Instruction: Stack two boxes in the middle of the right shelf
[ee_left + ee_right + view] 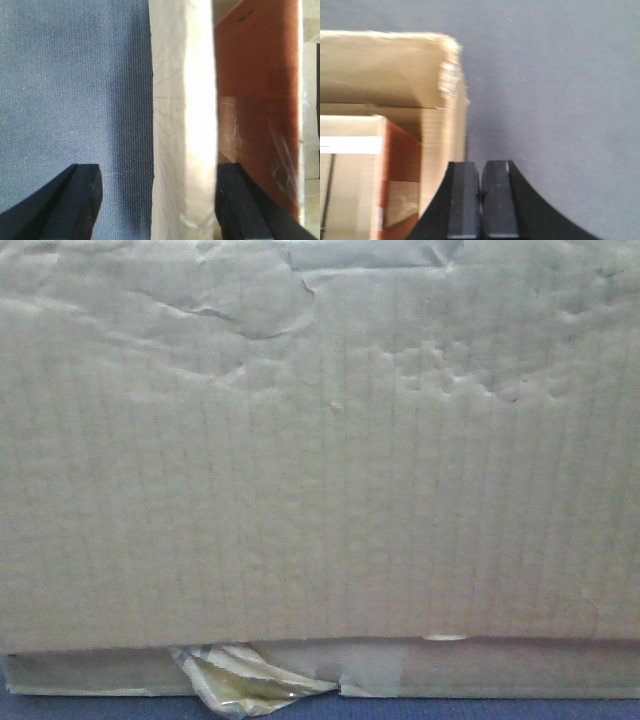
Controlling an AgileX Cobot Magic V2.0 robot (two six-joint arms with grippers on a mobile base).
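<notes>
Left gripper (160,205) spread wide astride a cardboard box wall (182,125), blue-grey cloth (70,90) to its left, taller box (320,460) resting on the flat box (500,668) with torn tape (240,680), right gripper (480,197) pinched shut on nothing, box corner (445,100) just left of it, over the cloth.

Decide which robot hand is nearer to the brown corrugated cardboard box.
Left. The left hand is open and straddles a wall of the brown corrugated cardboard box, one finger on each side. The right hand is shut, outside the box beside its corner, over blue cloth.
</notes>
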